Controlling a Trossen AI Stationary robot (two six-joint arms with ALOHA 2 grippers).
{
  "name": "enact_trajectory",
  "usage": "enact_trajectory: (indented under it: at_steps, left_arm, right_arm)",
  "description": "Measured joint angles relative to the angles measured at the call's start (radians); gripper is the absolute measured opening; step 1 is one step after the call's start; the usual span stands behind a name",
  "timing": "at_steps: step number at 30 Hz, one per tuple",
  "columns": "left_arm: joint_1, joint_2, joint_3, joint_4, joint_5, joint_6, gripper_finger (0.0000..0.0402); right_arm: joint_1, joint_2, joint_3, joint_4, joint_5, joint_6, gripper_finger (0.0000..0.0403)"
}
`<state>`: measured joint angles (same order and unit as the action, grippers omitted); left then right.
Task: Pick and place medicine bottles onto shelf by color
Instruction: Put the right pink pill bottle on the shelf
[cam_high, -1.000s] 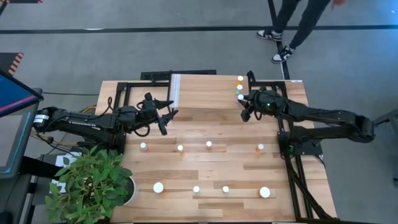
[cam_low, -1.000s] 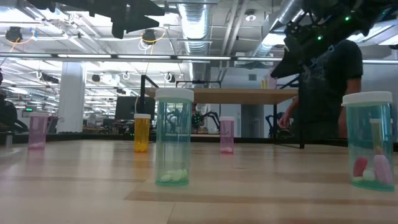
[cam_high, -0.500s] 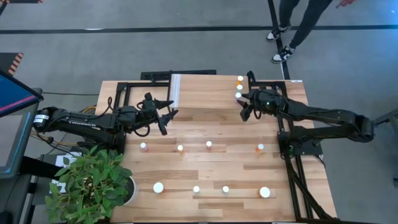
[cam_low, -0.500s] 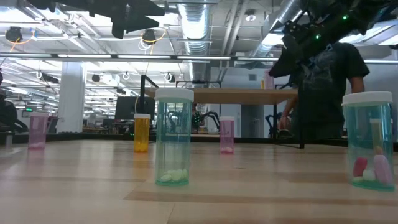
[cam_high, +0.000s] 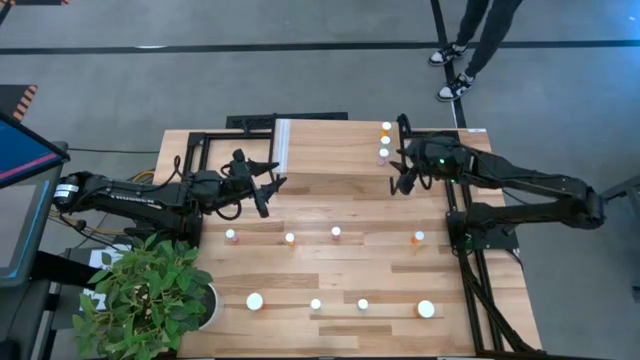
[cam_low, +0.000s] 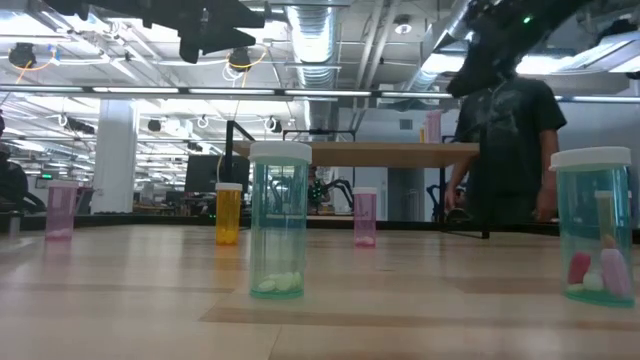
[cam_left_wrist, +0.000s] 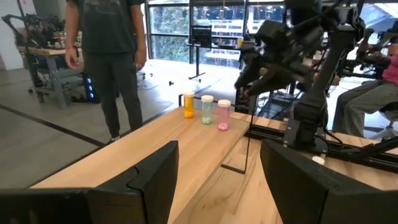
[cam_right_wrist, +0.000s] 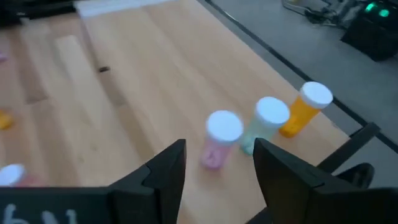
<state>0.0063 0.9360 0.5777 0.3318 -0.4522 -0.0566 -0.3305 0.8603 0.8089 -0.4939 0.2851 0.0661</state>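
The shelf (cam_high: 330, 145) stands at the table's far side. At its right end an orange bottle (cam_right_wrist: 305, 109), a green bottle (cam_right_wrist: 264, 124) and a pink bottle (cam_right_wrist: 217, 140) stand upright in a row on their bases. My right gripper (cam_right_wrist: 214, 174) hovers open above and just near of the pink one, touching nothing. My left gripper (cam_left_wrist: 217, 180) is open and level, off the shelf's left end (cam_high: 265, 190), pointing along the shelf at the same three bottles (cam_left_wrist: 207, 109). More bottles (cam_high: 335, 233) stand upright on the tabletop.
One row of small bottles (cam_high: 290, 238) crosses the table's middle. Nearer the front edge stand larger ones (cam_high: 255, 301), (cam_high: 426, 309) and two small ones. A potted plant (cam_high: 150, 295) sits at the near left corner. A person (cam_low: 510, 150) stands behind the table.
My right gripper has risen and drawn back a little from the shelf's right end, away from the pink bottle. That bottle stays standing next to the green one. My left arm has kept still.
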Motion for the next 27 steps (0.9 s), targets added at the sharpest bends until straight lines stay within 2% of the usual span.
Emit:
enact_trajectory:
  at_steps: [6,14,22,27]
  left_arm:
    - [0.0,0.0,0.0,-0.005,0.0,-0.005,0.0215]
    - [0.0,0.0,0.0,-0.004,0.0,-0.009,0.0215]
    - [0.0,0.0,0.0,-0.004,0.0,-0.016,0.0215]
    - [0.0,0.0,0.0,-0.005,0.0,-0.027,0.0215]
  right_arm:
    - [0.118,-0.111,-0.006,-0.093,0.0,0.084,0.0197]
    - [0.333,-0.254,-0.153,-0.084,0.004,0.197,0.0196]
    - [0.511,-0.336,-0.318,0.088,0.024,0.224,0.0189]
    - [0.556,-0.345,-0.336,0.126,0.073,0.217,0.0187]
